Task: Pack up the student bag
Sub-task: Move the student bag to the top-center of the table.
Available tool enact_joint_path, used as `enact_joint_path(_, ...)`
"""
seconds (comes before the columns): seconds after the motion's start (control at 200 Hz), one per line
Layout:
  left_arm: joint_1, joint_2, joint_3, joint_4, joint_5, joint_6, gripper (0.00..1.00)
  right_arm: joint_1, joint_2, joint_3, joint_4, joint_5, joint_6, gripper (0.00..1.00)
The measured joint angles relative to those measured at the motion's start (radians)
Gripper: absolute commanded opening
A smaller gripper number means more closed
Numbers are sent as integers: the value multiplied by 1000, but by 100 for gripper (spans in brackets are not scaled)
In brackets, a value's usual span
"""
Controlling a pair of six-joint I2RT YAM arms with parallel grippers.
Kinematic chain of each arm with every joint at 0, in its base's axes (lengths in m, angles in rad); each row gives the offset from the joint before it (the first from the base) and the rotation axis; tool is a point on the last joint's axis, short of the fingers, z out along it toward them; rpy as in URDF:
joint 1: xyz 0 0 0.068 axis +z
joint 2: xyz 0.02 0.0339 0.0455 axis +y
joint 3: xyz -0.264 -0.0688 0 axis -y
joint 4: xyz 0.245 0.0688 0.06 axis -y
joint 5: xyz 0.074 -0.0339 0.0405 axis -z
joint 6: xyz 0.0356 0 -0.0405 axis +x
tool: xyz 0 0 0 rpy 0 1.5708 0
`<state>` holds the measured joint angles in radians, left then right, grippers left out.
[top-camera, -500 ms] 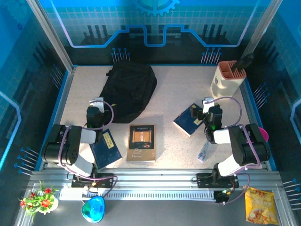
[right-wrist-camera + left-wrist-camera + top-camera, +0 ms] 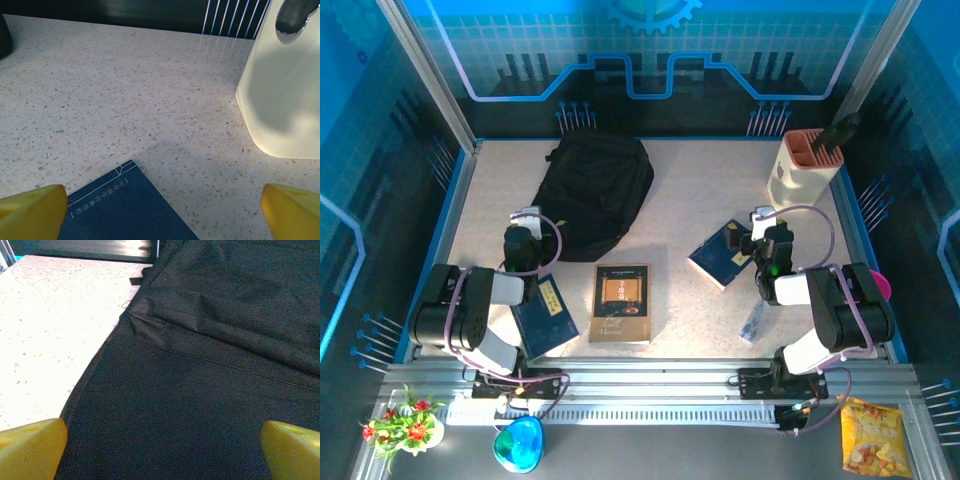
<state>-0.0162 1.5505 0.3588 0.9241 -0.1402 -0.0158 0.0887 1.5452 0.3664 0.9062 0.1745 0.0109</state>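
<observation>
Left hand (image 2: 162, 450), right hand (image 2: 162, 210), jaws wide

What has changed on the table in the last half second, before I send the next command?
Nothing visibly changed. The large black fabric backpack, the brown rectangular book, the dark blue book by the left arm and the dark blue book by the right arm lie where they were. The left claw and the right claw stay open and empty, and neither arm has shifted.
</observation>
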Motion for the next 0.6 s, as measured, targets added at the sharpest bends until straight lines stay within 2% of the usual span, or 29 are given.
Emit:
enact_joint_path(0.45, 0, -1, 4, -2, 6, 0, 99, 3, -5, -2, 0, -31, -17, 100)
enact_joint_path(0.6, 0, -72, -2, -40, 4, -1, 99, 55, -135, -18, -50, -7, -64, 100)
